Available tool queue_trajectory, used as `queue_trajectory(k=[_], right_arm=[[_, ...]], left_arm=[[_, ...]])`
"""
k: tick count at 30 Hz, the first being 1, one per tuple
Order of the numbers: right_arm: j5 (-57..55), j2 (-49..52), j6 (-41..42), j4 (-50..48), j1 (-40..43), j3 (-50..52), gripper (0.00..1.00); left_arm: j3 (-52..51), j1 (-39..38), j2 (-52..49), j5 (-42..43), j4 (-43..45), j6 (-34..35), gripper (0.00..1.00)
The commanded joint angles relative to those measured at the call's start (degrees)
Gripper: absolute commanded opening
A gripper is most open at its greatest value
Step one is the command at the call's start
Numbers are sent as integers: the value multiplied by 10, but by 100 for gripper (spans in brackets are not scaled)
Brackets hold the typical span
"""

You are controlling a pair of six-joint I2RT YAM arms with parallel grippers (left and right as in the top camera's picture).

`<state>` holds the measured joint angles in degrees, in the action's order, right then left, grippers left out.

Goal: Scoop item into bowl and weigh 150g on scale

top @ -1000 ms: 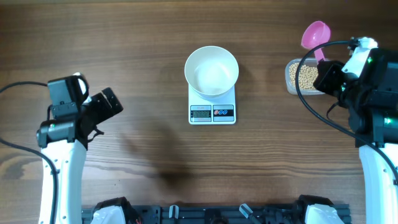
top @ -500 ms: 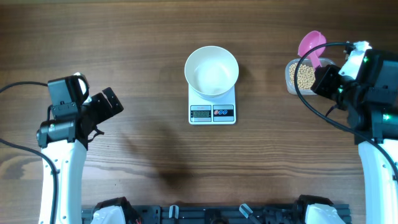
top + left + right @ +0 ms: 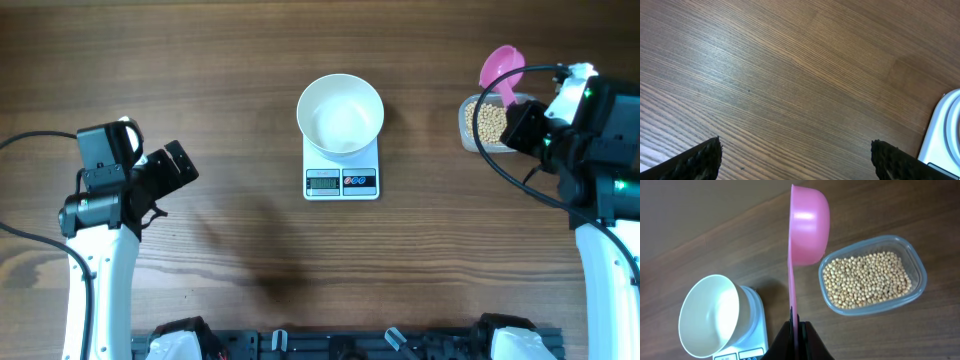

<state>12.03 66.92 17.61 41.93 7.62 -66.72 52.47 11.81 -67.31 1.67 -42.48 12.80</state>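
- Your right gripper [image 3: 799, 336] is clamped tight on the thin handle of the pink plastic scoop [image 3: 810, 225], the two dark fingers pressed against either side of it.
- The scoop stands on edge in the right wrist view, with its round cup at the far end of the handle, away from the fingers.
- From overhead, the cup lies just past the far edge of the clear rounded-rectangular plastic tub [image 3: 920, 275]. How high it hangs above the wood, you cannot tell.
- The small round tan beans [image 3: 867, 280] lie in that tub, filling its floor in a thick layer. The tub sits on the right side of the brown wooden table [image 3: 230, 60], just in front of your right arm.
- The round, deep white bowl [image 3: 340, 115] stands on the small flat white square scale [image 3: 341, 180] at the table's centre, well apart from the tub.
- The bowl covers the rear of the scale's platform, and the grey display and dark button panel show in front of it. The digits are too small to read.
- Your left gripper [image 3: 792, 162] hangs with its jaws spread wide and nothing between them, only bare wood grain beneath.
- It is on the left side of the table, well apart from the scale, whose white corner shows at the right edge of the left wrist view.
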Motion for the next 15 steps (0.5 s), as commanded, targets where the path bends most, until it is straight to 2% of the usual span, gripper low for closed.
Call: queue_trajectory(k=[1, 10, 15], right_arm=[[11, 4, -11, -12, 2, -7, 4], [9, 4, -9, -45, 2, -7, 4], [9, 4, 32, -54, 2, -7, 5]], left_arm=[[-1, 3, 5, 9, 0, -1, 100], [-1, 3, 5, 9, 0, -1, 100], [-1, 3, 5, 9, 0, -1, 100]])
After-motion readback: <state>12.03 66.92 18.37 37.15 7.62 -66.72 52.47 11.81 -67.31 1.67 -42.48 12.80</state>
